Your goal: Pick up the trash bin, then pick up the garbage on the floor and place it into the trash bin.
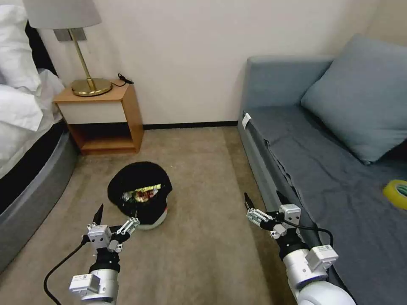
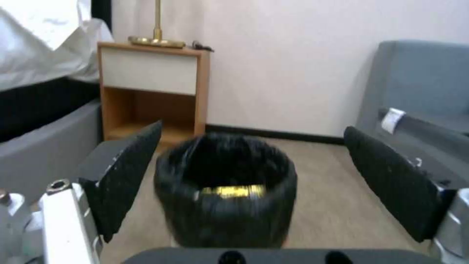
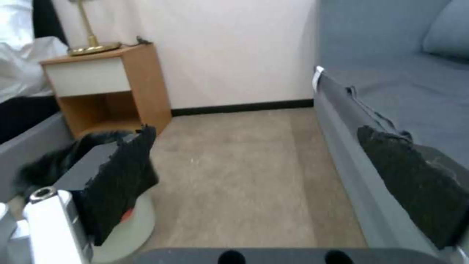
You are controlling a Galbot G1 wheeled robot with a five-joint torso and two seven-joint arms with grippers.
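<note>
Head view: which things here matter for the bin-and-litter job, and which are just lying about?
For the job:
- small round white trash bin with black bag liner
- shiny gold-green wrapper inside it
- left gripper, open
- right gripper, open

Lying about:
- yellow tape roll
- brass lamp
- wooden nightstand

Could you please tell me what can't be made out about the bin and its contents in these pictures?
- Bin contents: head view shows shiny wrappers, too small to identify.
- Bin wall: black bag covers it in the left wrist view, blurred.
- Bin in the right wrist view: mostly hidden behind a right gripper finger.
</note>
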